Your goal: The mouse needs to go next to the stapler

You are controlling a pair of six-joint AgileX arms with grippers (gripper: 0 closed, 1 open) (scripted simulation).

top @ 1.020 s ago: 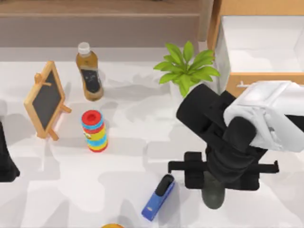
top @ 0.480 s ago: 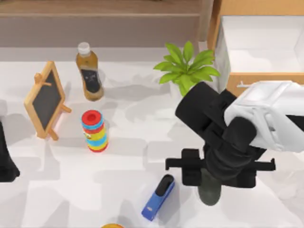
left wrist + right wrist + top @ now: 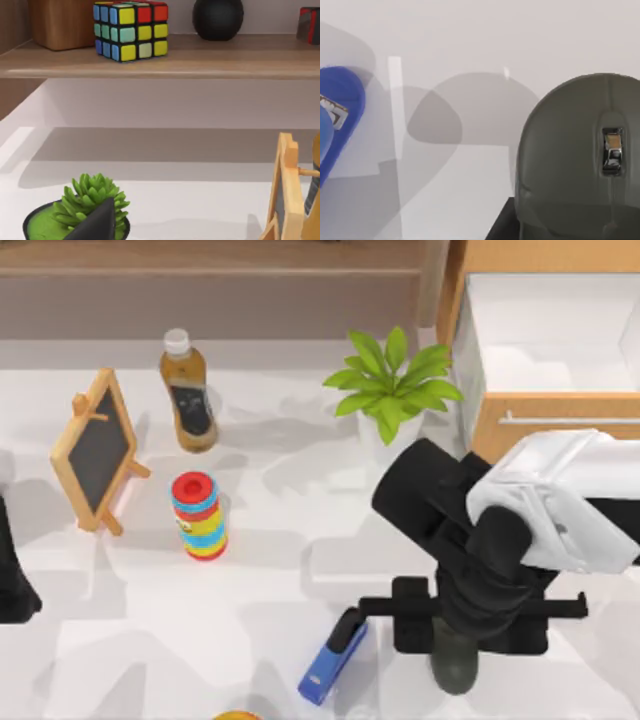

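Matte black, rounded arm links on the right arm [image 3: 440, 510], capped near the wrist by a glossy white faceted housing; below it a thin black crossbar and blocky black gripper body

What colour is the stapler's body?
Bright blue, with a black top end; the stapler shows best in the top view.
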